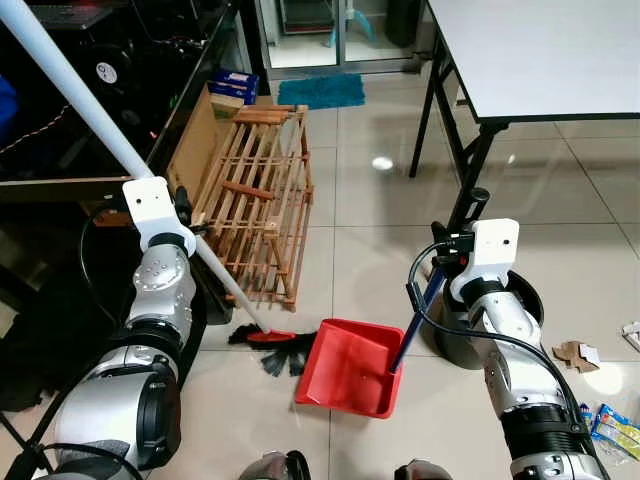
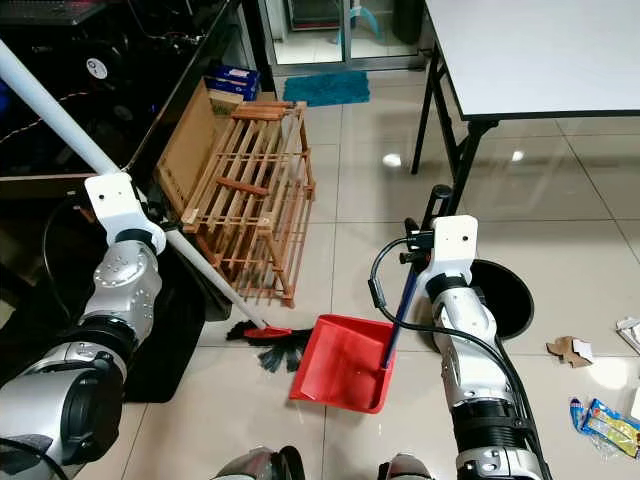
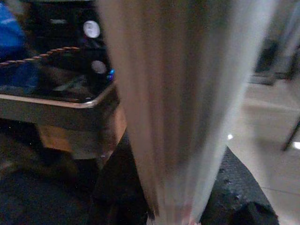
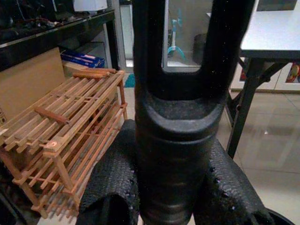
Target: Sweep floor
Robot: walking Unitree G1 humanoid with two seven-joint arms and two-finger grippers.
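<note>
A broom with a long white handle (image 1: 75,95) slants down to its red head and black bristles (image 1: 272,348) on the tiled floor. My left gripper (image 1: 186,222) is shut on that handle; in the left wrist view the handle (image 3: 178,103) runs between the black fingers (image 3: 234,192). A red dustpan (image 1: 348,368) lies just right of the bristles, mouth toward them. Its blue pole (image 1: 415,325) rises to a black forked grip (image 4: 173,117), and my right gripper (image 1: 447,258) is shut on it.
A wooden rack (image 1: 255,195) and a cardboard sheet (image 1: 195,135) lean against the dark desk (image 1: 60,185) on the left. A white table (image 1: 540,50) on black legs (image 1: 468,175) stands at right, a round black bin in front of it. Scraps (image 1: 575,353) and wrappers (image 1: 612,430) lie far right.
</note>
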